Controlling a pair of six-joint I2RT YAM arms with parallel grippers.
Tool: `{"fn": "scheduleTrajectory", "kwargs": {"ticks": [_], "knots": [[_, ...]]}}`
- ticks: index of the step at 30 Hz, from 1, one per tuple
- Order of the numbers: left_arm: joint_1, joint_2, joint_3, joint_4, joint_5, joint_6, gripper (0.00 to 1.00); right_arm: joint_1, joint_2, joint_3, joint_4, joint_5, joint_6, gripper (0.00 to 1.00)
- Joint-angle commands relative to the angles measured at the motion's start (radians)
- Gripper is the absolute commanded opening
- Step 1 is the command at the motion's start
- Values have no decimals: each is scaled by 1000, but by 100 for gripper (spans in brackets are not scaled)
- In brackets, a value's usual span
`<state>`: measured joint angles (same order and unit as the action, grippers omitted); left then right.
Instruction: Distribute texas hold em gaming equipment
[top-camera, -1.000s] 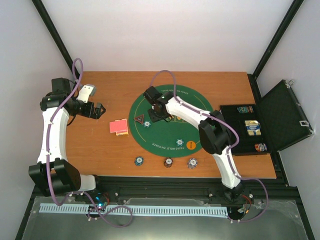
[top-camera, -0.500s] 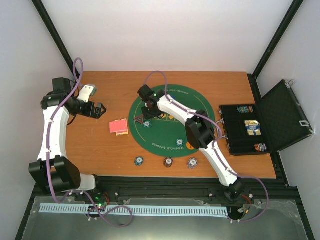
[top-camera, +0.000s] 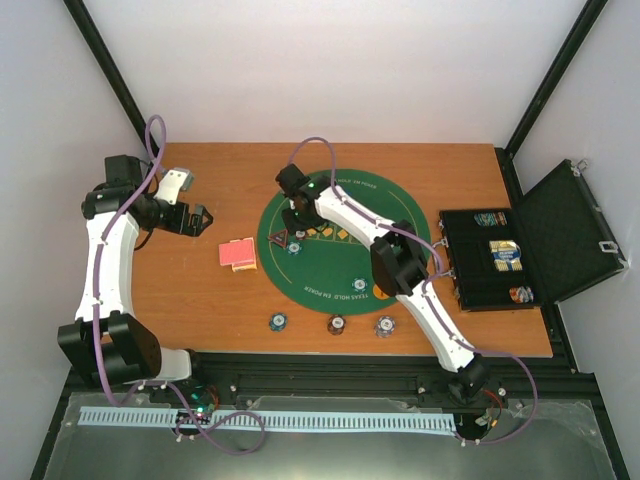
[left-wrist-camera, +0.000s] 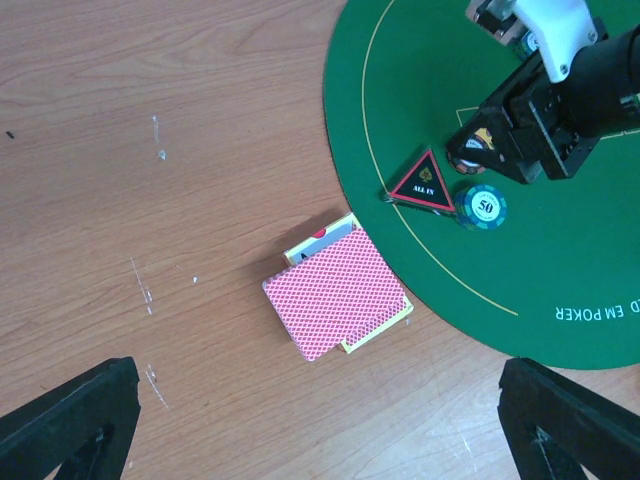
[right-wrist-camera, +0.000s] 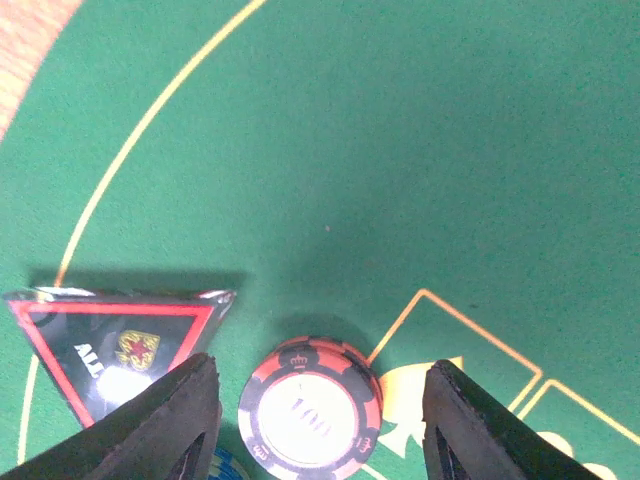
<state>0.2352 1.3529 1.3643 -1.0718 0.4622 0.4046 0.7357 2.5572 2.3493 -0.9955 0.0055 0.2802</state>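
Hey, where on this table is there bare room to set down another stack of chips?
Bare table lies near-left, nearer than the red-backed cards and left of the three-chip row. Also the far right corner, beyond the black case. Crowded: the green mat's left rim, where the triangular marker, a chip and the right gripper cluster.

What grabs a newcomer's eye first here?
The big round green mat fills the middle of the wooden table, with the right arm stretched across it. The right gripper is open on either side of a red-and-black chip, which lies beside the black-red triangular "ALL IN" marker near the mat's left edge. A stack of red-backed cards sits on bare wood just left of the mat.
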Motion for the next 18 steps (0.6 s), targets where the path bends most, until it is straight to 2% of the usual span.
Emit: {"fn": "scheduleTrajectory", "kwargs": {"ticks": [1, 4, 6, 11, 18], "knots": [[8, -2, 39, 5, 5, -14, 100, -13, -42, 54, -43, 14, 0, 57], [8, -10, 42, -2, -1, -7, 100, -12, -109, 26, -66, 32, -2, 57], [8, -15, 43, -5, -5, -8, 100, -5, -185, -54, -61, 47, -1, 58], [8, -23, 38, -17, -7, 0, 100, 64, -471, -458, 64, 106, 21, 67], [7, -21, 32, -24, 5, 10, 100, 222, -850, -1029, 202, 135, 199, 76]]}}
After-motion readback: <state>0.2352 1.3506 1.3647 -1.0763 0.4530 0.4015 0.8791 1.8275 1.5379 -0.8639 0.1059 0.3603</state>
